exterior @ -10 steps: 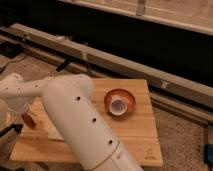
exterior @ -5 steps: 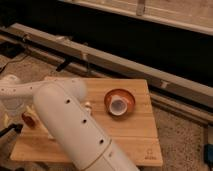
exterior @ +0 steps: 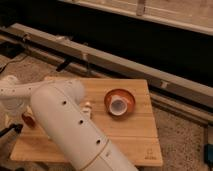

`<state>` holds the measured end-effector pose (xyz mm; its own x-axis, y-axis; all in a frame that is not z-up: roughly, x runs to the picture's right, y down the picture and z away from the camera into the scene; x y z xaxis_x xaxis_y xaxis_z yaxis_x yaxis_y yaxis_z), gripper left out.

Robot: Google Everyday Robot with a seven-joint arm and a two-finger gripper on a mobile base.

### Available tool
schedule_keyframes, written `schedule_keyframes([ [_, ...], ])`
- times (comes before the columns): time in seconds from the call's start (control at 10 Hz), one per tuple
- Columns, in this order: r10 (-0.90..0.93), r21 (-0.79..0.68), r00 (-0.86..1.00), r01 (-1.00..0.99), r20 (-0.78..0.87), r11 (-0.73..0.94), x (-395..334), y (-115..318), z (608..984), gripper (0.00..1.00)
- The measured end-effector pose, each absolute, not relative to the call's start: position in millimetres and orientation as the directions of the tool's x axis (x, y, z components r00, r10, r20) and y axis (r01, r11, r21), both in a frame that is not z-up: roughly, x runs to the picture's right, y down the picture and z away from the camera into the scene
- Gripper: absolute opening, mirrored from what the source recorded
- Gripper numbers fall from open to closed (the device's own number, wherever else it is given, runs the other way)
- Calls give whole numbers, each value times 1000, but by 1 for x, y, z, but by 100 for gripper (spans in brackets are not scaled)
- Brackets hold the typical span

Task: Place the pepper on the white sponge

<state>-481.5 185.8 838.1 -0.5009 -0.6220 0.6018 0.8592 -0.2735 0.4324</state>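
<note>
**Pepper at the table's left edge, sponge half hidden**

The pepper [exterior: 28,119], small, dark red and glossy, lies near the left edge of the wooden table [exterior: 135,135]. The claw [exterior: 19,125] hangs just left of it, spread wide. A small off-white piece, likely the white sponge [exterior: 87,110], shows further right, well apart from the pepper.

The hand [exterior: 15,126] hangs beside the pepper [exterior: 28,119] at the board [exterior: 135,135] edge.
</note>
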Motion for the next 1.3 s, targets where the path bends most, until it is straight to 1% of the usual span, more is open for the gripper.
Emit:
schedule_keyframes([
  [0.1, -621, 426, -496, 863, 607, -273, -481, 186, 840, 80],
  [0.2, -619, 418, -491, 867, 614, -272, -481, 187, 843, 75],
  [0.4, -613, 408, -487, 870, 622, -277, -481, 189, 847, 55],
  [0.5, -611, 403, -486, 871, 625, -280, -481, 190, 848, 47],
  [0.7, -607, 387, -481, 875, 633, -291, -479, 191, 849, 24],
  [0.8, -606, 381, -480, 876, 634, -296, -478, 192, 848, 16],
  [0.9, -613, 369, -476, 879, 631, -302, -472, 190, 843, 4],
  [1.0, -619, 362, -471, 881, 629, -303, -465, 189, 838, 1],
  [1.3, -658, 349, -443, 894, 609, -280, -429, 182, 811, 0],
])
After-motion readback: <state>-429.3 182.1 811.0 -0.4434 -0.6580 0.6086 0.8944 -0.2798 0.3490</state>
